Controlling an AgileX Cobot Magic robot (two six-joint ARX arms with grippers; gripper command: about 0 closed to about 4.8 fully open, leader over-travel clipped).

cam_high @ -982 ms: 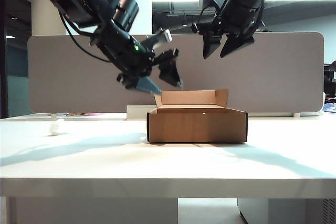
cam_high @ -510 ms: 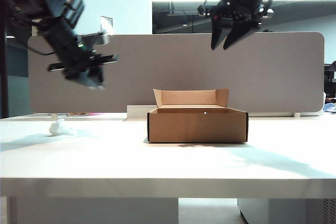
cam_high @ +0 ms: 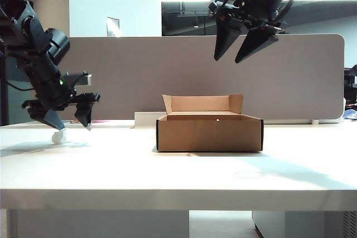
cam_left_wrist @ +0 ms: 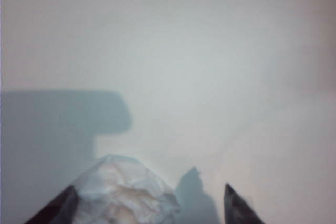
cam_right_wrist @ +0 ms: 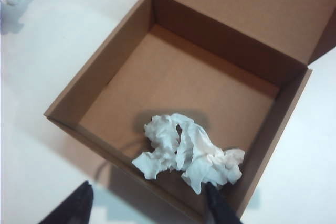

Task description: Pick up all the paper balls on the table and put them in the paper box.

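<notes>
Since a second ago the left gripper (cam_high: 70, 120) has swung away from above the paper box (cam_high: 210, 132) out to the far left and dropped low, right over a crumpled white paper ball (cam_high: 58, 136) sitting on the table (cam_high: 167, 176). Its dark pointed jaws are spread wide, and in the left wrist view the wrinkly wad (cam_left_wrist: 123, 195) sits between the fingertips (cam_left_wrist: 239, 208), closer to one of them; can't tell if it's touching. Inside the box (cam_right_wrist: 105, 72), smooth brown cardboard with an upright rear flap, there's more crumpled white paper (cam_right_wrist: 186, 153) lying near one wall. The right gripper (cam_high: 241, 48) hangs high above the box, jaws apart with nothing in them. Behind it all runs a grey fabric divider (cam_high: 139, 76) with rounded corners.
</notes>
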